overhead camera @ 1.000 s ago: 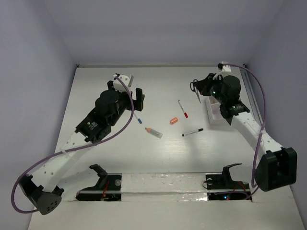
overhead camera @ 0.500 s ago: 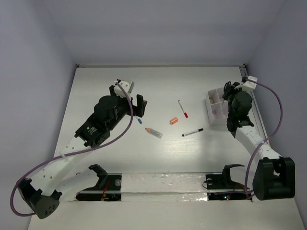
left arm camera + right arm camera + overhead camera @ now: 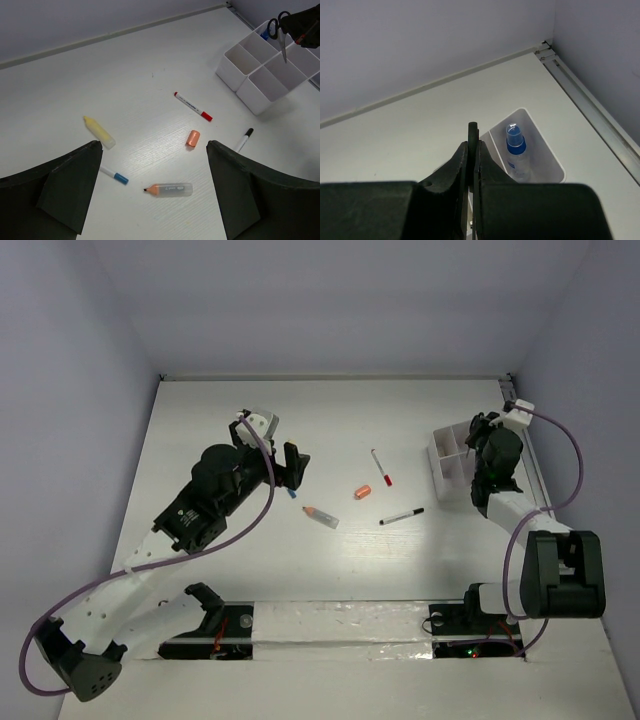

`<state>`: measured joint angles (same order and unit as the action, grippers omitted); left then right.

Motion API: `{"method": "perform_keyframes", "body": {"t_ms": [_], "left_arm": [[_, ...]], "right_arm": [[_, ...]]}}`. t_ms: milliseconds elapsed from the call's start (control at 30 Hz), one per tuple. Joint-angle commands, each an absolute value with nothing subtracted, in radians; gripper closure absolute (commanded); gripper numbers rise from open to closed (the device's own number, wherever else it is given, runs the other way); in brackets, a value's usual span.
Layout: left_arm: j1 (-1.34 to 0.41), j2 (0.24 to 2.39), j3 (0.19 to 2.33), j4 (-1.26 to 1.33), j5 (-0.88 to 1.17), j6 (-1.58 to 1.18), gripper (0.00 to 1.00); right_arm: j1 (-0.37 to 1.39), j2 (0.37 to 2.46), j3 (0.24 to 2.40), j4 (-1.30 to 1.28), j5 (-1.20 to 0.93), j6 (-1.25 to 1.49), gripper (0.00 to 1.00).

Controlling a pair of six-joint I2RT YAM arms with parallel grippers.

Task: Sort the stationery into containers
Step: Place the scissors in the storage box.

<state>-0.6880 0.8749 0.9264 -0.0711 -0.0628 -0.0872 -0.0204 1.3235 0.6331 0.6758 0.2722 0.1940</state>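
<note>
Nearest the arms, an orange-tipped crayon (image 3: 167, 189), a black marker (image 3: 243, 140), an orange cap (image 3: 192, 138) and a blue-tipped pen (image 3: 114, 175) lay loose on the table (image 3: 200, 410), apparently not yet sorted. Above them hung the left gripper (image 3: 153, 145), fingers spread and empty, probably lining up a pick. Farthest off, the right gripper (image 3: 472, 145) pinched the scissors (image 3: 283, 46) blade-down over the white box (image 3: 252, 95), seemingly to drop them in. I could not tell which compartment.

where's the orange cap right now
In the top view the orange cap lies mid-table, just left of the red-capped pen's red end, near the black marker.
</note>
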Motion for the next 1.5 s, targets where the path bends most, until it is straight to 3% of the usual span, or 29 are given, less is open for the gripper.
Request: {"method": "perform_keyframes", "body": {"t_ms": [0,533,1467], "left_arm": [[-0.69,0.857,0.92,-0.015,-0.054,-0.092,0.16],[-0.69,0.911,0.913,-0.008,-0.067,-0.083,0.16],[-0.69,1.003,0.914,-0.006,-0.086,-0.075,0.16]], "right_arm": [[-0.035,1.33,0.681,0.796,0.256,0.187,1.0],[-0.035,1.307,0.673,0.788,0.221,0.161,1.0],[-0.035,1.451,0.724,0.796,0.097,0.182,1.0]]}}
